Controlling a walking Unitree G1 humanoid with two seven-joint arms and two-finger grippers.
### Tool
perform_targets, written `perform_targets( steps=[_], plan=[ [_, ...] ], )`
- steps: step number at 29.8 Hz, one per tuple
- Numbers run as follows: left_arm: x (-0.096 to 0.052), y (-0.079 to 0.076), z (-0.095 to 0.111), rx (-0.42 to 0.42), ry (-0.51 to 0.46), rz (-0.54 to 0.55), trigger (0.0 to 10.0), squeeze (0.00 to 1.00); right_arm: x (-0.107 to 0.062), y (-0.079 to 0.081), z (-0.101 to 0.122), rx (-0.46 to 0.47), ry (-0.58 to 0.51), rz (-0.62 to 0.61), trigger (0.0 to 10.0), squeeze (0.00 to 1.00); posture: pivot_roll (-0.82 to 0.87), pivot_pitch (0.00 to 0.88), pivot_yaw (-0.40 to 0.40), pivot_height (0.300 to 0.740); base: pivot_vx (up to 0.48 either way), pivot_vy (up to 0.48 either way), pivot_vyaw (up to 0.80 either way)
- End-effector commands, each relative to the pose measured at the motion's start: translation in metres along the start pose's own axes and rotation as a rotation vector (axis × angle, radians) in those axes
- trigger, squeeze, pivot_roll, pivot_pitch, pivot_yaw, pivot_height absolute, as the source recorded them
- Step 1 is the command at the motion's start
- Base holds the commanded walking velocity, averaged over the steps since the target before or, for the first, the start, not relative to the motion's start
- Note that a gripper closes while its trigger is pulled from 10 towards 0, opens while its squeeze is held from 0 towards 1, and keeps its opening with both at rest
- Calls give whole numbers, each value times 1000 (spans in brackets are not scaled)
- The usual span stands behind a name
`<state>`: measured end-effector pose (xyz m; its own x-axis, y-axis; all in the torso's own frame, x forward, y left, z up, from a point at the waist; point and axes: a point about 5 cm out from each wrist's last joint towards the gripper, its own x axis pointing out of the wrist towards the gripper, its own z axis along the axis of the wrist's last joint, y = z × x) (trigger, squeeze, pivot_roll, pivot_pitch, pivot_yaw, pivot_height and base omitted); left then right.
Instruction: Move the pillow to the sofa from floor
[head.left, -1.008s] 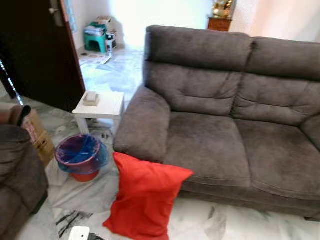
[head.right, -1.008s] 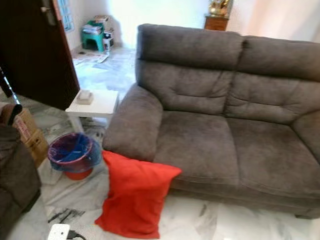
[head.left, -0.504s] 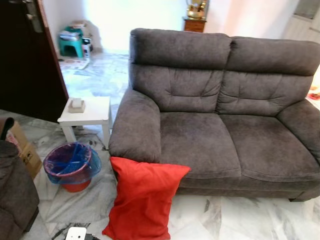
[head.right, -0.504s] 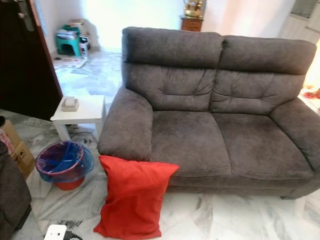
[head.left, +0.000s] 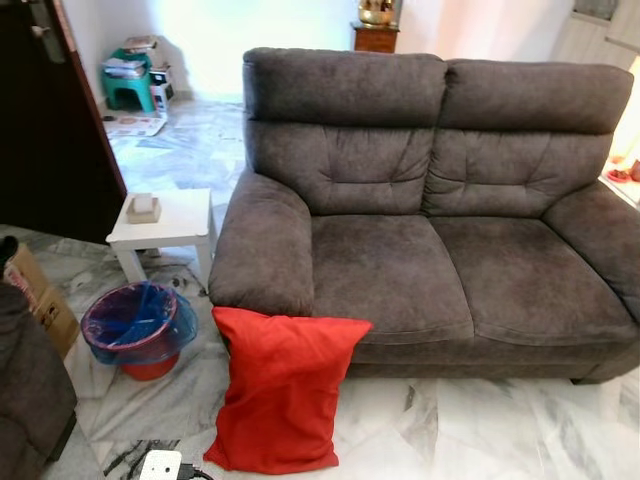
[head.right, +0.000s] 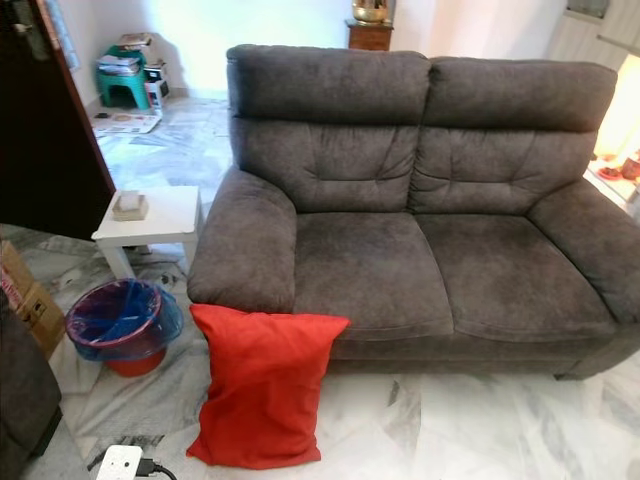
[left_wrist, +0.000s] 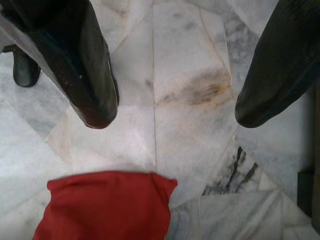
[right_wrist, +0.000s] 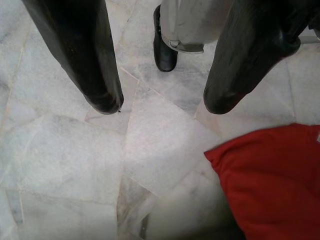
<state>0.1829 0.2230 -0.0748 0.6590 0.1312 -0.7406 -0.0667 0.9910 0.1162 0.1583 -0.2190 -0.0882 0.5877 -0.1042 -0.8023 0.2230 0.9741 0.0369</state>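
Observation:
A red pillow (head.left: 282, 388) stands on the marble floor, leaning against the front of the grey two-seat sofa (head.left: 440, 270) just below its left armrest. Its seat cushions are bare. In the left wrist view my left gripper (left_wrist: 170, 112) hangs open over the floor tiles, with a corner of the red pillow (left_wrist: 105, 205) below the fingertips. In the right wrist view my right gripper (right_wrist: 162, 102) is open too, above the floor, and a corner of the red pillow (right_wrist: 272, 180) lies off to one side. Neither gripper touches the pillow.
A bucket lined with a blue bag (head.left: 138, 328) stands left of the pillow, beside a small white side table (head.left: 165, 222). A white part of my left arm shows near the pillow. A dark armchair (head.left: 25, 390) and a cardboard box (head.left: 40, 300) are at the left.
The camera has swung right and settled, so more of the sofa now sits in view. The pillow has stayed in place against the sofa.

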Motion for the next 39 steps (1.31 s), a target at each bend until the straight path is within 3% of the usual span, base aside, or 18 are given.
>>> perform_targets(
  steps=[1,6,9,39],
  plan=[
    [-7,22,-23,-76,118,55,10000,0,6,37,7,135,31,100,10000,0,158,91,41,740,0,0,0],
    [-7,22,-24,-78,119,57,10000,0,6,37,8,133,30,108,10000,0,161,91,38,740,148,0,800],
    [-7,22,-24,-79,119,57,10000,0,6,37,7,165,30,99,10000,0,160,92,38,740,255,0,0],
    [-7,23,-22,-81,113,54,10000,0,6,39,7,153,35,111,10000,0,164,91,39,740,284,0,0]
  ],
)
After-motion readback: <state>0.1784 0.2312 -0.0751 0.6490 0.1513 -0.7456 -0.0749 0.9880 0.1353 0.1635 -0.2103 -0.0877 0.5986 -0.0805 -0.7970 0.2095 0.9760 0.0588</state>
